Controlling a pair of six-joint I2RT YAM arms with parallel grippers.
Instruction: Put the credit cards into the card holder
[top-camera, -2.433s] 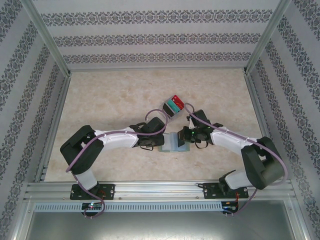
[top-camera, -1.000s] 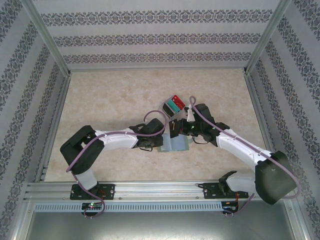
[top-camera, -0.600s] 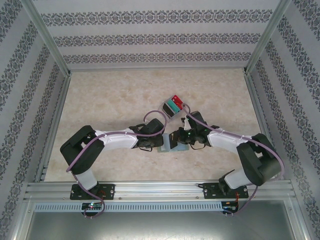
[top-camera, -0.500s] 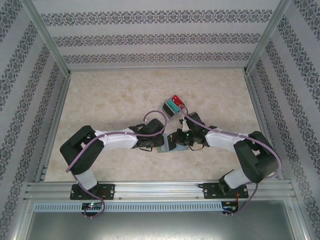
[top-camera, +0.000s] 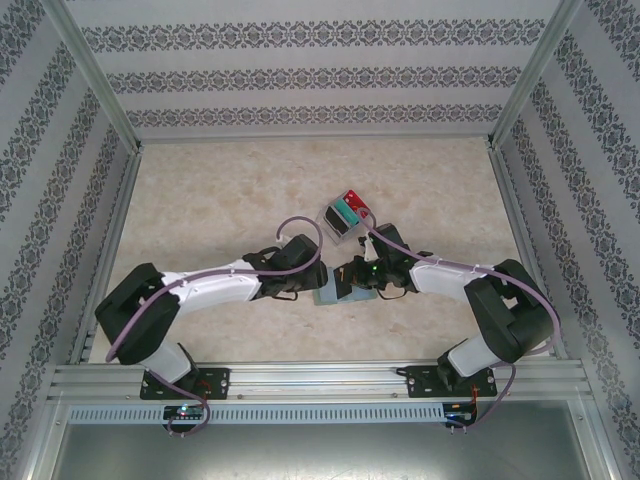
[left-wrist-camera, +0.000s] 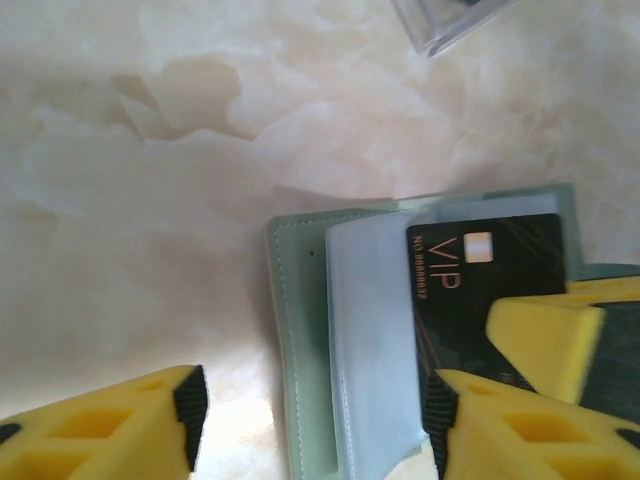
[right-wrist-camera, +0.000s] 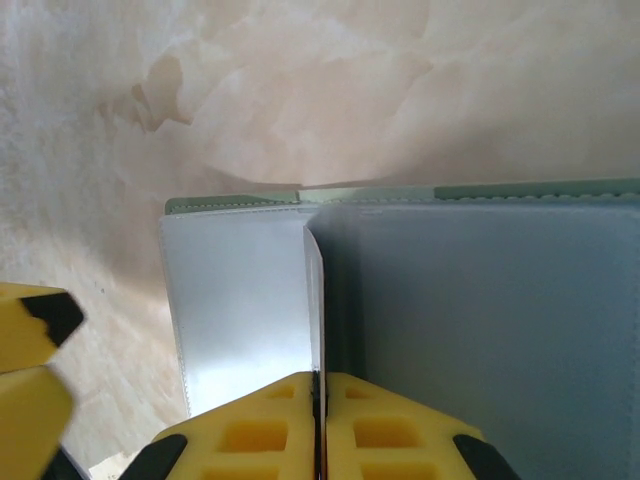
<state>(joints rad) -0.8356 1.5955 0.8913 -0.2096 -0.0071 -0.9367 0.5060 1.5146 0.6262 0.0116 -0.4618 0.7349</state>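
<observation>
While the left gripper (left-wrist-camera: 310, 412) is hovering with its fingers spread wide to either side of the card holder (left-wrist-camera: 295, 350), gripping nothing, the holder is lying open on the table (left-wrist-camera: 150, 200) at the centre. To its right, the right gripper (right-wrist-camera: 316, 400) is pinching a black card (left-wrist-camera: 480, 290) tight and, I judge, feeding it into a clear pocket (left-wrist-camera: 370, 330). The card is looking only partly seated, and the red and teal cards (top-camera: 348, 206) are sitting in the clear box (top-camera: 335, 222) just beyond, so most of the task is lying ahead. The left wrist view is giving the card's VIP face, where the right wrist view is giving just its thin edge between the pads.
</observation>
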